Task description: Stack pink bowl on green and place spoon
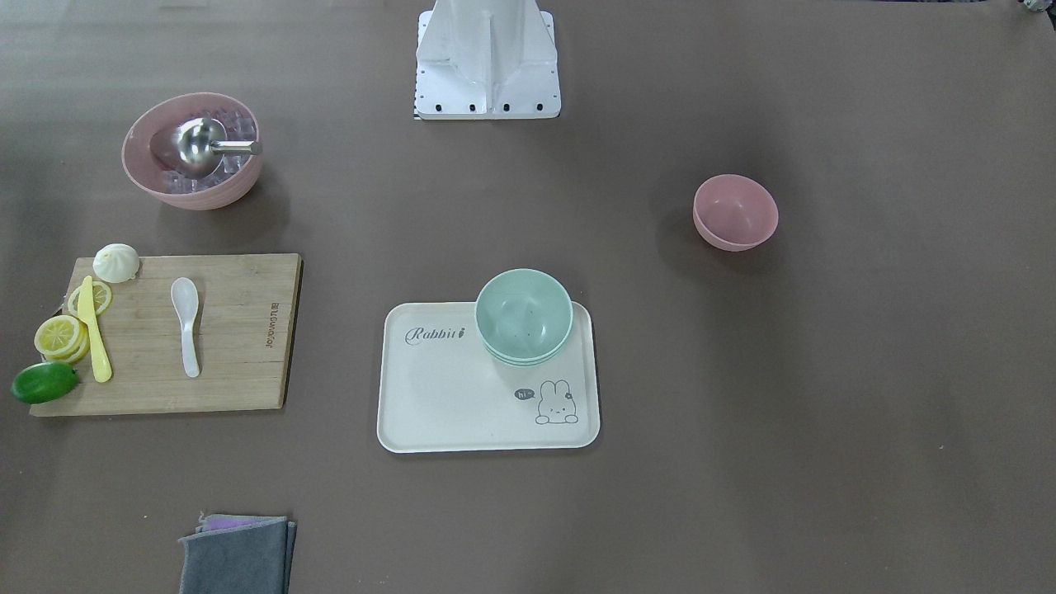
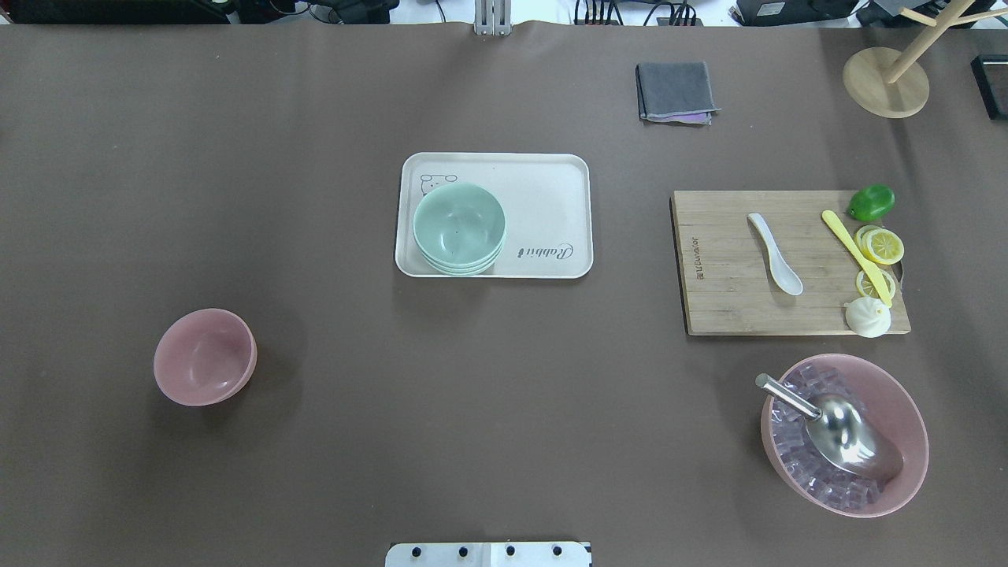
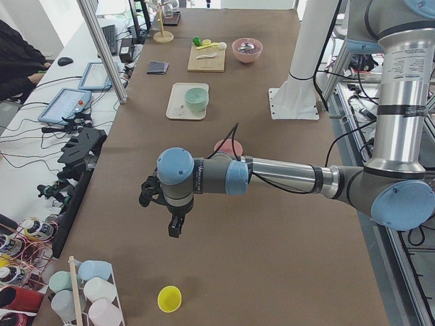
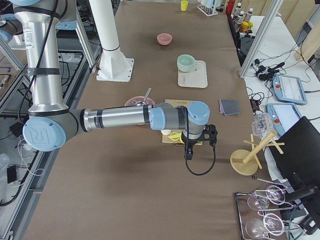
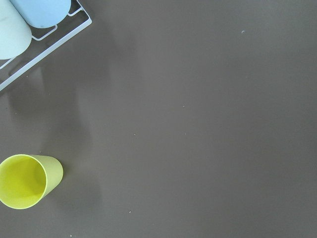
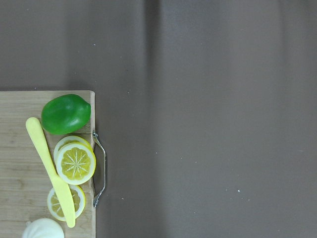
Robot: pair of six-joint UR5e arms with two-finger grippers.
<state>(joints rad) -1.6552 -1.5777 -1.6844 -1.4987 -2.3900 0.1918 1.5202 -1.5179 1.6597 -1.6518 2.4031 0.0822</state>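
Below the left gripper [image 3: 174,224] and the right gripper [image 4: 189,151], both hanging clear of it, the brown table [image 2: 504,441] is bearing all items. The cutting board [image 2: 732,307] is lying with its handle end nearest the right gripper. The tray [image 2: 543,189] is sitting well beyond the left gripper, carrying the green bowl [image 2: 459,224] in one corner. The pink bowl [image 2: 205,357] is standing upright on the table between left gripper and tray. The spoon [image 2: 776,256] is lying on the board. Whether either gripper is released or clenched: cannot tell.
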